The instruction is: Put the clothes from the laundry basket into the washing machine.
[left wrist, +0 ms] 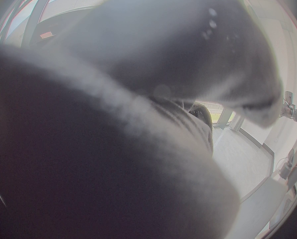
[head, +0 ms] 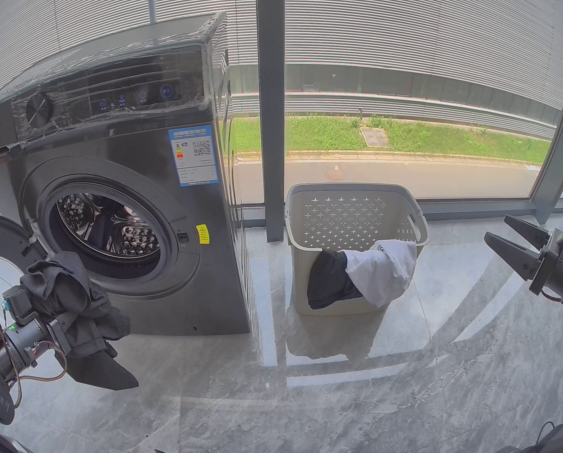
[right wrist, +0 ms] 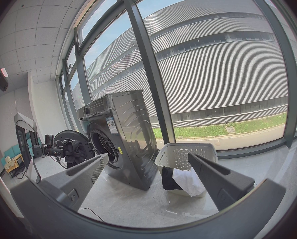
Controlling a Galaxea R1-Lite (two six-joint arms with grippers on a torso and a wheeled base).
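Dark grey garment hangs bunched in the left pincer, which is clenched on it just before the washing machine and its open drum — likely held ready to go in. Right pincer is released, well apart from the laundry basket — white cloth and black cloth drape over its front rim, probably next.

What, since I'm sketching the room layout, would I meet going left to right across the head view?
The dark garment in the left gripper → blue label on the washing machine → window post → laundry basket → right gripper, open.
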